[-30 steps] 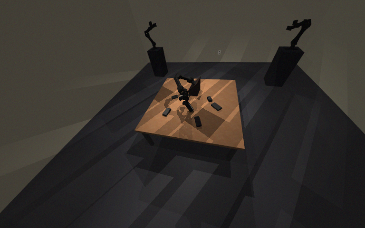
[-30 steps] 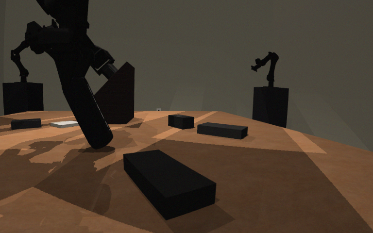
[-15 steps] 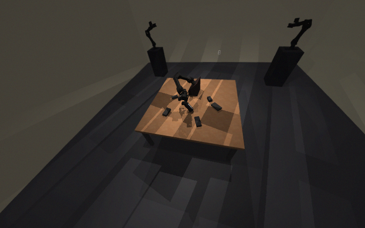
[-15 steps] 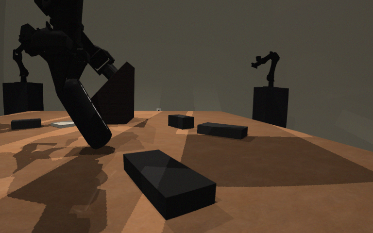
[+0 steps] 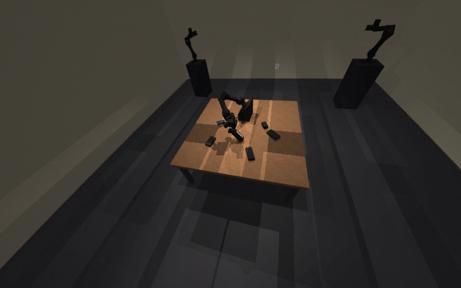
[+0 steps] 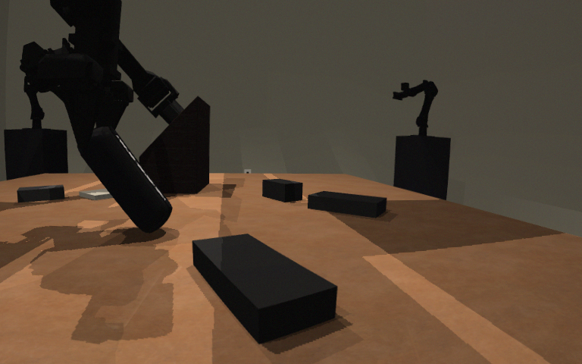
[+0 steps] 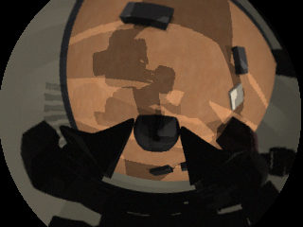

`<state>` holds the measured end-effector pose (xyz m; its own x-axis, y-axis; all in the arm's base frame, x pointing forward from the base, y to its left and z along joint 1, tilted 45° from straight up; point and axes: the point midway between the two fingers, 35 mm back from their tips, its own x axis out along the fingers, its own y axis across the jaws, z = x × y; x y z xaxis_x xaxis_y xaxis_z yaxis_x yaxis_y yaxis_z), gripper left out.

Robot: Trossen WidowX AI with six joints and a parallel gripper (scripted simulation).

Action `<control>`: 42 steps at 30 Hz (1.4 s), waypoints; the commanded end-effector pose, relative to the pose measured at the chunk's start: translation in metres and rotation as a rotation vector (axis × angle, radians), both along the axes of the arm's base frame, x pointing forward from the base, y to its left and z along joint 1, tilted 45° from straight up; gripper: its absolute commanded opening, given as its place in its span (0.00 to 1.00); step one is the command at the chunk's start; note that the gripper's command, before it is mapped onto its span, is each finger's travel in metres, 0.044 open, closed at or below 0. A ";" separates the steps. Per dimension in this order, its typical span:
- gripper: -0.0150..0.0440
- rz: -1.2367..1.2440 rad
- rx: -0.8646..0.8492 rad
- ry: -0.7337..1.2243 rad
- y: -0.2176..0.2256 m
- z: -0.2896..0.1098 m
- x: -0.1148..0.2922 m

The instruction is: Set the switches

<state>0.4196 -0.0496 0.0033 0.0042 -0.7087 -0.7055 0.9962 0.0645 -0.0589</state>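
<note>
The controller unit (image 5: 236, 134) (image 6: 128, 184) is a long dark body with rounded ends. It hangs tilted from my gripper (image 5: 231, 126) (image 7: 158, 128), with its lower end resting on the wooden bench (image 5: 285, 170) (image 6: 450, 278). A thin light strip runs along its upper edge in the exterior view. In the wrist view I see only its dark round end (image 7: 158, 138) between my fingers. No switches or label show in any view. My fingers stand wide, one on each side of the unit's upper end.
A black block (image 5: 250, 153) (image 6: 261, 283) lies in front of the unit. Two more blocks (image 5: 273, 134) (image 6: 347, 202) (image 5: 265, 125) (image 6: 282, 189) lie to the right, another (image 5: 210, 140) (image 7: 147, 14) to the left. A dark wedge (image 5: 246, 110) (image 6: 184, 150) stands behind. A white plate (image 6: 96, 194) (image 7: 237, 96) and a grey block (image 6: 40, 192) lie far left.
</note>
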 end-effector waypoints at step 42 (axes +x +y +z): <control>0.83 -0.006 -0.004 0.008 -0.040 -0.001 0.000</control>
<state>0.4226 -0.0864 0.0071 0.0038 -0.7155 -0.6986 0.9968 0.0583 -0.0544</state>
